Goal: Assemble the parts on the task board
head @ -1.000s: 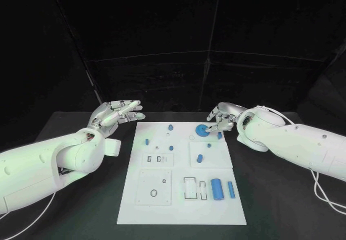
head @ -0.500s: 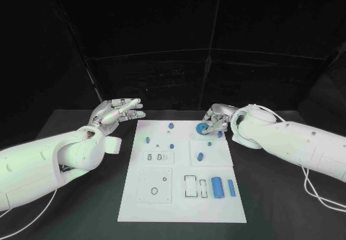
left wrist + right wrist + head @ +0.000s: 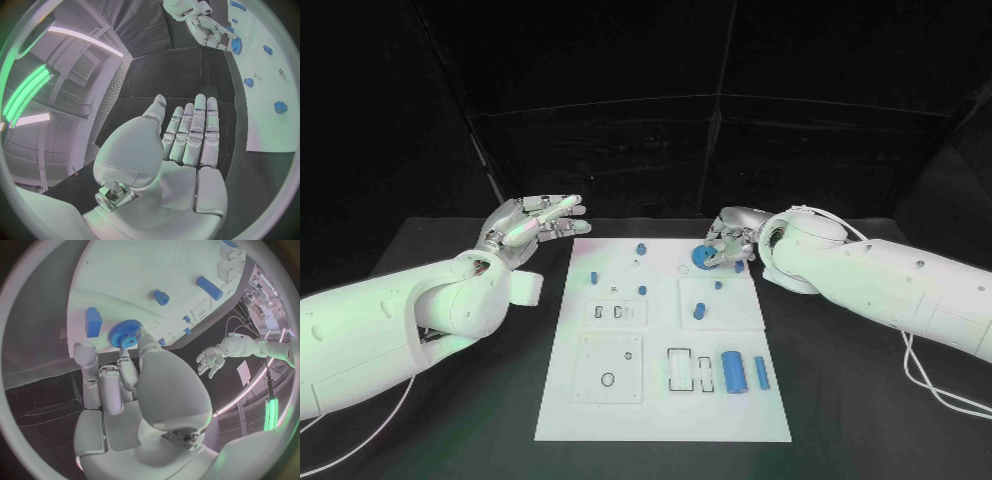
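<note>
Our right hand (image 3: 731,243) stayed almost still, fingertips pinching blue gear (image 3: 702,259) on task board (image 3: 664,400); seating under way. Left hand (image 3: 531,228) open, idle.

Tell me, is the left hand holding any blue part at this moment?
No. The left hand is raised beside the task board with its fingers stretched out and nothing between them, as the left wrist view shows.

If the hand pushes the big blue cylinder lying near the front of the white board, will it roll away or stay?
The blue cylinder lies on its side on the flat task board, so a sideways push would probably roll it. Its smooth round surface may slip between fingers. It looks solid and stiff, unlikely to bend.
</note>
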Controlling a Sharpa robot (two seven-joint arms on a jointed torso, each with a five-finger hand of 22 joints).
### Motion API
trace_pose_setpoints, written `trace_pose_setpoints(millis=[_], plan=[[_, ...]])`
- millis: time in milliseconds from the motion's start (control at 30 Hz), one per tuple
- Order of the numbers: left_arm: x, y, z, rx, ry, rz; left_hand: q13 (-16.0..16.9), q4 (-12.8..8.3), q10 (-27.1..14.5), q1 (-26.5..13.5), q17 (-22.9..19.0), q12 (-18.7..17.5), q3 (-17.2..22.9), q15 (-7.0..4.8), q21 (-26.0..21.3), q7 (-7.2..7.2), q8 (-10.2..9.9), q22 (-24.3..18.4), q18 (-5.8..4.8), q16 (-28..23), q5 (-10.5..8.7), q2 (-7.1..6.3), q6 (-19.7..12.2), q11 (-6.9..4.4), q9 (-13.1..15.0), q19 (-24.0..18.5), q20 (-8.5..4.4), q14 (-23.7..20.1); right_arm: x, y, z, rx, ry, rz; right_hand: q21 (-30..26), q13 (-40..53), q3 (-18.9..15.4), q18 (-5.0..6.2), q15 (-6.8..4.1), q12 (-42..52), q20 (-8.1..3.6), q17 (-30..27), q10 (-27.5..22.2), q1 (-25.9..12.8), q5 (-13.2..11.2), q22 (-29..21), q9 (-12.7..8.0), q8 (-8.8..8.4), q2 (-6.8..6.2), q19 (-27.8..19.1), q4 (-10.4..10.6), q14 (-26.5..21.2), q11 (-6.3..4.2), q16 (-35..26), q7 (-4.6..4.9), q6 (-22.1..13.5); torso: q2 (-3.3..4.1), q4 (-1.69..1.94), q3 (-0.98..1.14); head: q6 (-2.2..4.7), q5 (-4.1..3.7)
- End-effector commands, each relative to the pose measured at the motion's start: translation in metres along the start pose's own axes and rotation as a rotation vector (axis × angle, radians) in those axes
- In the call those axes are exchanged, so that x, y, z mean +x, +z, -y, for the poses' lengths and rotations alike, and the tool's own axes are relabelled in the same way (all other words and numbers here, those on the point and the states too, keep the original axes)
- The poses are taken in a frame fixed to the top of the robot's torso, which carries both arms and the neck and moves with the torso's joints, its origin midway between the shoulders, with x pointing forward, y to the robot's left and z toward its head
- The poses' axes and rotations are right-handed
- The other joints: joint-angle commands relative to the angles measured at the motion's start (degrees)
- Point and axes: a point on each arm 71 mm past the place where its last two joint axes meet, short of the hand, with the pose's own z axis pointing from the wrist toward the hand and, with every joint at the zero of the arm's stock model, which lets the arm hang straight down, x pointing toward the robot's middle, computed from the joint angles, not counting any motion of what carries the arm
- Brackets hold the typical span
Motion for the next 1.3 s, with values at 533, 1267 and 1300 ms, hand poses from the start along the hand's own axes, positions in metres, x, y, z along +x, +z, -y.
trace_pose_setpoints(millis=[533, 1267, 1300], plan=[[0.004, 0.001, 0.0, 0.001, -0.014, -0.021, -0.06, -0.49, 0.28, 0.3, -0.03, -0.38, 0.11, 0.18, -0.26, 0.17, -0.43, -0.09, 0.27, -0.37, 0.23, 0.17, 0.31, 0.06, -0.07, 0.44, -0.06, -0.26, -0.001, 0.003, -0.005, 0.001, -0.079, 0.015, 1.19, 4.0, 2.42, -0.76, 0.2, 2.77, -0.1, 2.21, 1.91, 2.62, -2.41, 1.19, 0.2, 1.18, 1.74, 0.79, -2.32, 3.81, -0.21, 1.09, -0.25, 2.94, 0.01, 0.01, 0.01, -0.34, -0.11], [0.005, 0.001, 0.0, -0.001, -0.017, -0.027, -0.06, -0.51, 0.29, 0.3, -0.03, -0.4, 0.13, 0.19, -0.28, 0.18, -0.45, -0.11, 0.27, -0.4, 0.23, 0.17, 0.32, 0.07, -0.08, 0.46, -0.05, -0.26, -0.004, -0.01, -0.057, -0.153, -0.066, 0.146, 2.17, 7.34, 7.14, -1.0, -0.55, 4.73, -0.85, 3.85, 3.83, -0.09, -3.56, 2.4, -0.14, 1.62, 1.54, 1.41, -3.05, 4.04, -1.13, 1.74, -1.32, 6.78, 0.01, 0.07, -0.02, -0.21, 0.32], [0.006, 0.001, 0.0, -0.001, -0.017, -0.028, -0.06, -0.51, 0.29, 0.3, -0.03, -0.4, 0.13, 0.19, -0.28, 0.18, -0.45, -0.11, 0.27, -0.4, 0.23, 0.17, 0.32, 0.07, -0.08, 0.46, -0.05, -0.26, -0.004, -0.01, -0.061, -0.163, -0.064, 0.148, 2.17, 7.35, 7.15, -1.0, -0.55, 4.73, -0.85, 3.84, 3.83, -0.12, -3.55, 2.4, -0.15, 1.61, 1.52, 1.41, -3.04, 4.03, -1.13, 1.74, -1.32, 6.78, 0.01, 0.1, -0.02, -0.24, 0.32]])
